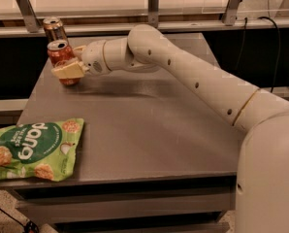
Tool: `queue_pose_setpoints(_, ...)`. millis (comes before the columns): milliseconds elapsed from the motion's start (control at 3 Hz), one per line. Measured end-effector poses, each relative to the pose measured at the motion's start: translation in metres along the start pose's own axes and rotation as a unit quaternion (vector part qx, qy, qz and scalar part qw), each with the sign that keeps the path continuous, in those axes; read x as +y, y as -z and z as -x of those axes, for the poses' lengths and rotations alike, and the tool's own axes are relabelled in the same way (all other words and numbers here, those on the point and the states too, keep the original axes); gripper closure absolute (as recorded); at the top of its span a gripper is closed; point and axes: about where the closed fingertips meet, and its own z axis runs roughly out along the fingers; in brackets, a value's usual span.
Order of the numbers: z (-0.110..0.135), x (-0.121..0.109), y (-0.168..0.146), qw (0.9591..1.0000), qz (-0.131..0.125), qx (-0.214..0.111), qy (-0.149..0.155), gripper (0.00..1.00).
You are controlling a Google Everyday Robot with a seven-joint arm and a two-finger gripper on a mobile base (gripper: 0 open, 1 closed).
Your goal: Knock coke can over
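The coke can (58,55), red-orange with a silver top, stands upright near the far left corner of the grey table (149,125). My gripper (65,60) is at the can with its jaws closed on it. One cream finger (67,71) lies across the can's lower front, and the other shows just behind the can's right side (78,48). My white arm reaches in from the right across the table.
A darker brown can (54,29) stands just behind the coke can at the table's back left edge. A green snack bag (33,149) lies at the front left corner, hanging over the edge. A rail with posts (153,4) runs behind the table.
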Motion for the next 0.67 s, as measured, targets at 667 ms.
queue_pose_setpoints(667, 0.018, -0.004, 0.062, 0.9885, -0.031, 0.146, 0.025, 0.69)
